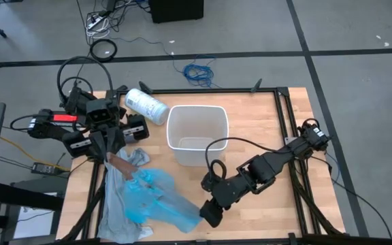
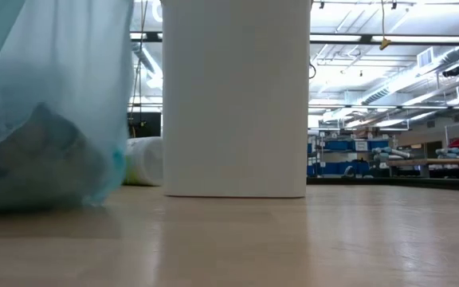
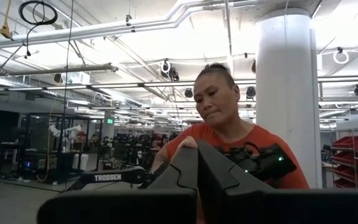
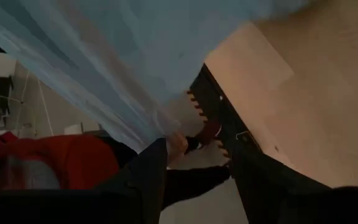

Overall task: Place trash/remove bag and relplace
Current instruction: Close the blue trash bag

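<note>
Blue bag (image 1: 158, 197): a thin, crinkled, translucent light-blue liner is seen spread on the near-left part of the table, with its right end at the right gripper; in the low view it fills the left edge (image 2: 46, 104) as a hanging blue veil.
Grey cloth (image 1: 118, 201): a limp grey opaque cloth is laid beneath and to the left of the blue bag, running from the left gripper towards the table's near edge.
Right gripper (image 1: 208, 212): it is raised above the near edge of the table, at the blue bag's right end; in the right wrist view the blue film (image 4: 104, 56) is drawn down to the fingers (image 4: 151, 174), which stand partly apart; a firm hold on the film cannot be confirmed.
Left gripper (image 1: 109, 151): it is closed and placed at the upper end of the grey cloth; whether the cloth is pinched cannot be told.
Bin (image 1: 197, 134): a white rectangular bin is stood upright at the table's middle, unlined, apart from the bag and the cloth.
Roll (image 1: 145, 105): a white printed cylinder is laid on its side just left of the bin.
Table (image 1: 264, 129): a light wooden top in a black frame.
Person (image 3: 229, 134): an orange-shirted person is shown beyond the left gripper in the left wrist view.
</note>
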